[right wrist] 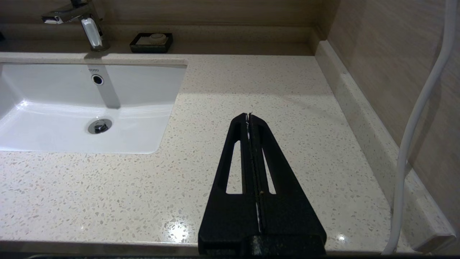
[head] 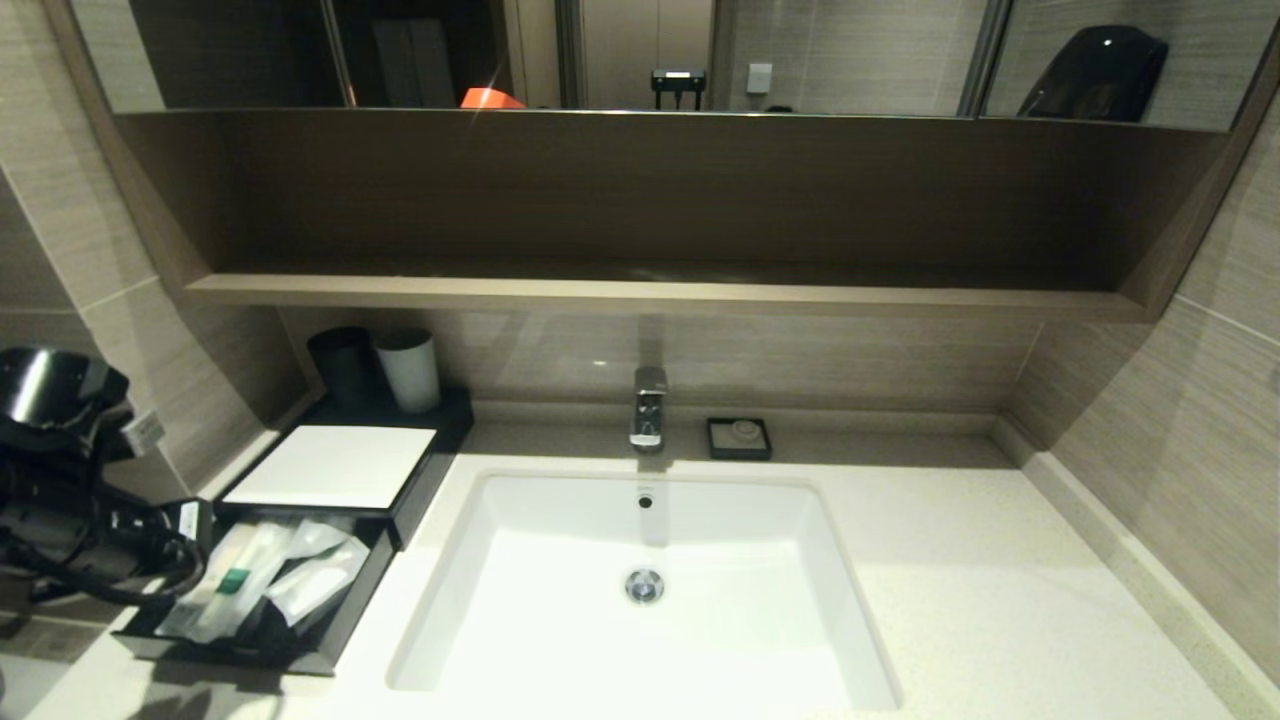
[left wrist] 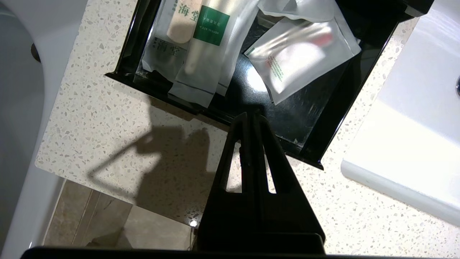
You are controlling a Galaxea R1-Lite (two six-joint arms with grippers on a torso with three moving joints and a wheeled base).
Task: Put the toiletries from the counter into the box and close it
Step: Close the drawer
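Observation:
The black box [head: 330, 465] with its white top panel stands at the left of the counter [head: 950, 560]. Its drawer [head: 345, 610] is pulled out toward me. Inside lie the toiletries [head: 265, 580]: a long packet with a green label [left wrist: 206, 43], a pale-ended packet [left wrist: 179, 28] beside it and a frosted sachet [left wrist: 302, 54]. My left gripper [left wrist: 251, 113] is shut and empty, its tips over the drawer's front rim [left wrist: 334, 122]. The left arm [head: 70, 520] shows at the far left edge. My right gripper [right wrist: 248, 116] is shut and empty, held well above the bare counter right of the sink [right wrist: 72, 108].
A black cup [head: 345, 365] and a white cup [head: 408, 368] stand behind the box. The faucet [head: 649, 405] and a small black soap dish [head: 739, 438] sit at the back. A wooden shelf [head: 650, 290] overhangs. A white cable [right wrist: 413, 144] hangs by the right wall.

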